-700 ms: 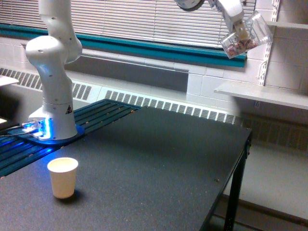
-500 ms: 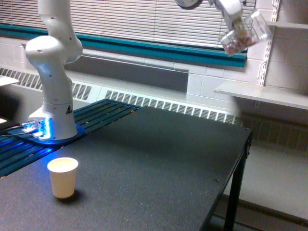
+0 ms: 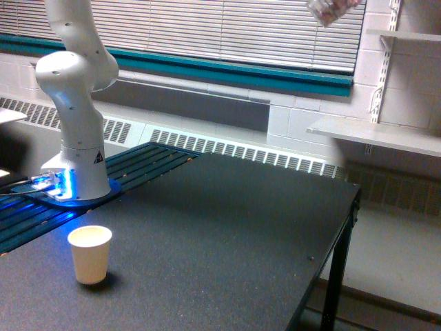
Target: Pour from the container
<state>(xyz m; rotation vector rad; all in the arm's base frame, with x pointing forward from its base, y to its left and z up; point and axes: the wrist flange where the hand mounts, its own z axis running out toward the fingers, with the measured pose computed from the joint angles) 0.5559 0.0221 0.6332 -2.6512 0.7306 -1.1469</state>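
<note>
Only the lower end of the clear container [image 3: 331,10] shows in the exterior view, at the very top edge towards the exterior view's right, tilted, with reddish candies inside. It hangs high above the black table [image 3: 227,234]. My gripper is above the frame and out of view. A small cream paper cup [image 3: 90,254] stands upright on the table near the front at the exterior view's left, far from the container.
The arm's white base [image 3: 76,138] stands on a blue-lit mount at the exterior view's left. Window blinds and a radiator grille run along the back wall. A white shelf [image 3: 375,134] juts out at the exterior view's right, past the table's edge.
The container has risen, so most of it and the gripper have left the top of the frame. The paper cup has not moved.
</note>
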